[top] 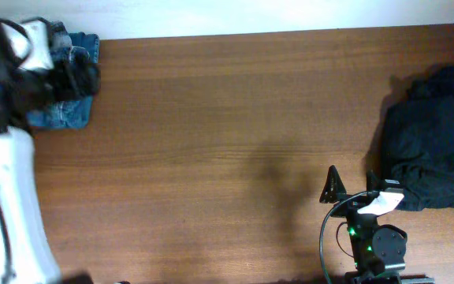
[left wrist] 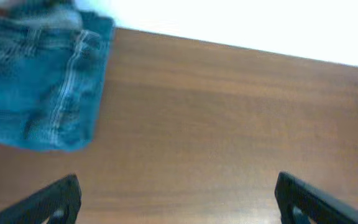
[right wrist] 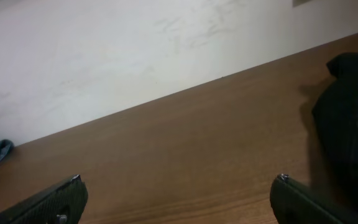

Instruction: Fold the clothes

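Blue denim jeans (top: 68, 114), folded into a small rectangle with pale seams showing, lie in the upper left of the overhead frame at the far edge of the brown wooden table (top: 227, 118). A crumpled black soft fabric garment (top: 432, 138) sits at the right edge, well apart from them.

The left gripper (left wrist: 178, 186) hangs near the jeans with its jaws spread wide and nothing between them. The right gripper (top: 353, 183), low in the frame just beside the black heap, is equally wide and empty.

The black garment looks like the piece waiting to be folded. It has no clear hem or corner showing, so the right arm would do best to pinch an outer edge and draw the cloth toward the bare middle before creasing it.

Nothing else lies on the wood. The white wall (right wrist: 135, 50) behind the table's far edge limits any outward pull.
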{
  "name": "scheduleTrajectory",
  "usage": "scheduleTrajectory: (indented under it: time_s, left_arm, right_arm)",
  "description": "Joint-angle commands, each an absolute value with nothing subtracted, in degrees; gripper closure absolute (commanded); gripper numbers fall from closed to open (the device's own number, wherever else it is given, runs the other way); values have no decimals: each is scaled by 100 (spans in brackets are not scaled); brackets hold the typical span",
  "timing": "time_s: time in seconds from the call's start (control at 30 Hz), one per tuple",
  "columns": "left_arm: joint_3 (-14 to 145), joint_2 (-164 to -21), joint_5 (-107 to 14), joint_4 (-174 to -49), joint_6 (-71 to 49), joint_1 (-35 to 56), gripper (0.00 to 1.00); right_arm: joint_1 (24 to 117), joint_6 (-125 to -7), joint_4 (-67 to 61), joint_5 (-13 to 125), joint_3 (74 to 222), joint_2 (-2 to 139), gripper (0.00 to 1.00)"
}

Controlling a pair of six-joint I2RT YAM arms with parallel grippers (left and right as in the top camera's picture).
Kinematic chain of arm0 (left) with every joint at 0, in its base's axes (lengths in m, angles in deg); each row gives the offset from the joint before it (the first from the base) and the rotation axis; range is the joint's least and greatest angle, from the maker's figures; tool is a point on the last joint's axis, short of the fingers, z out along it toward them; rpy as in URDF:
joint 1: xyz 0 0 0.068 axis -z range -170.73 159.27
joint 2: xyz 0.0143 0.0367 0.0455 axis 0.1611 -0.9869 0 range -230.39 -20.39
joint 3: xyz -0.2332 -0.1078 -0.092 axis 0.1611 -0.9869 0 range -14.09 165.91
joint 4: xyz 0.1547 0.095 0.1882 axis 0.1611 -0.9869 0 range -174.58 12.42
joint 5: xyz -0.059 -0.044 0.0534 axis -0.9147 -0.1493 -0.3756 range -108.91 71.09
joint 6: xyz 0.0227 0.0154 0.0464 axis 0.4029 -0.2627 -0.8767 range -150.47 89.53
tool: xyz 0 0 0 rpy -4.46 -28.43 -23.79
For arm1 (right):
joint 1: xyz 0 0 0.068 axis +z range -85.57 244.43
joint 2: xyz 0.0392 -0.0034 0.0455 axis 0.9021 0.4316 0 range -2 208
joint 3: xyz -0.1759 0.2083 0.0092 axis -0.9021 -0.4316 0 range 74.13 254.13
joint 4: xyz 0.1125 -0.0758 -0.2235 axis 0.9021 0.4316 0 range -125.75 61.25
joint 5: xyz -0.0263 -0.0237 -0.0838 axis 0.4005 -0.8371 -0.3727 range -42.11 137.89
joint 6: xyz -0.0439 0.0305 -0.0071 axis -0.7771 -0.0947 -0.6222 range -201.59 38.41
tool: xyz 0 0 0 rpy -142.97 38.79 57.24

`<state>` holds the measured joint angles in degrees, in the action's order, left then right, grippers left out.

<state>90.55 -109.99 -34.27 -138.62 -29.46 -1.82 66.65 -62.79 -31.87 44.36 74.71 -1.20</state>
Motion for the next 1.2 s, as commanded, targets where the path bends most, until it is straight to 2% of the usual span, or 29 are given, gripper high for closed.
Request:
scheduleTrajectory:
  time_s: [0.0, 0.23, 0.37, 0.53, 0.77, 0.93, 1.17]
  left_arm:
    - [7398, -10160, -3044, -13149, -3035, 141, 1]
    - [3728, -8566, -3068, -10537, -3022, 285, 1]
    - [1711, -7465, -3066, -8417, -3009, 285, 0]
    - [-27, -6003, -3178, -6601, -3007, 288, 1]
    - [-787, -4923, -2994, -6056, -3014, 663, 1]
    - [-849, -4547, -2504, -6059, -3014, 1131, 1]
    - [-1021, -3896, -2478, -6387, -3014, 1173, 1]
  right_arm:
    - [6628, -6338, -3139, 4449, 7445, -179, 1]
    - [6628, -6338, -3139, 4449, 7445, -179, 1]
    - [6628, -6338, -3139, 4449, 7445, -179, 1]
    - [6628, -6338, -3139, 4449, 7445, -179, 1]
    - [6628, -6338, -3139, 4449, 7445, -179, 2]
    - [6628, -6338, -3142, 4449, 7445, -179, 1]
    - [6628, -6338, -3139, 4449, 7445, -179, 1]
